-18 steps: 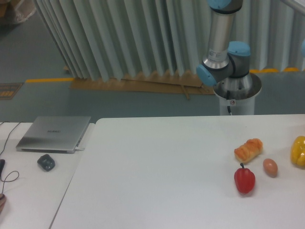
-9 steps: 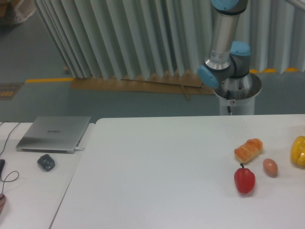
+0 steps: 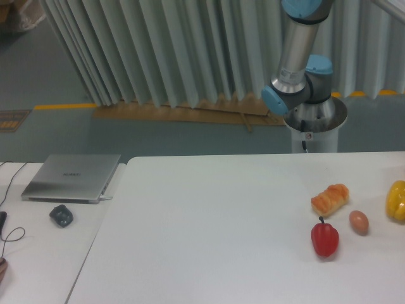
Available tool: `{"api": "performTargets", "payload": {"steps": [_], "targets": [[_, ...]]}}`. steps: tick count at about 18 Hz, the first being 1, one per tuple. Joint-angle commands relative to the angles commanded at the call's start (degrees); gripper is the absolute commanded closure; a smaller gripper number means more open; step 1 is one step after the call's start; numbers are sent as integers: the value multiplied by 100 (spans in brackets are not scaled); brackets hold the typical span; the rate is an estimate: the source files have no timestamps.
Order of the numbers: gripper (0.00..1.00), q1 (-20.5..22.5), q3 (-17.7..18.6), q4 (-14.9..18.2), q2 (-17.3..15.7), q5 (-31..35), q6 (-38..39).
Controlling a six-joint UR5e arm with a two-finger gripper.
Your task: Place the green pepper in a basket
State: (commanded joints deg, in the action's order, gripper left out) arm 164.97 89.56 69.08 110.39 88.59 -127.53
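Computer mouse [image 3: 61,216]: dark lump on left side worktop [image 3: 38,253], near laptop [image 3: 71,177], untouched. Arm [image 3: 297,57] shifted slightly at rear since a second ago; approach barely begun. End effector out of frame, state unknown. No basket visible. Red pepper [image 3: 324,238], egg [image 3: 359,221], bread [image 3: 330,198], yellow pepper [image 3: 397,200] far right, well apart, not obstructing.

No legible text anywhere.

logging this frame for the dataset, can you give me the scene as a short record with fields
arm: UR5e base and lower links behind the table, gripper out of view
table: white
red bell pepper: near right front
bread roll: behind the red pepper
egg: right of the red pepper
yellow bell pepper: at right edge
green pepper: not visible
basket: not visible
side table: laptop, dark mouse
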Motion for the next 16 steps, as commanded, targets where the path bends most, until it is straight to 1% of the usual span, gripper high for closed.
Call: {"api": "performTargets", "payload": {"steps": [3, 8, 10, 11, 12, 13, 16], "targets": [[44, 88, -9, 0, -17, -9, -70], [44, 228, -44, 0, 44, -26, -246], [44, 229, -35, 0, 44, -26, -237], [42, 229, -18, -9, 44, -26, -211], [24, 229, 8, -17, 44, -26, -202], [0, 220, 9, -52, 44, -26, -194], [0, 211, -17, -79, 44, -35, -158]]}}
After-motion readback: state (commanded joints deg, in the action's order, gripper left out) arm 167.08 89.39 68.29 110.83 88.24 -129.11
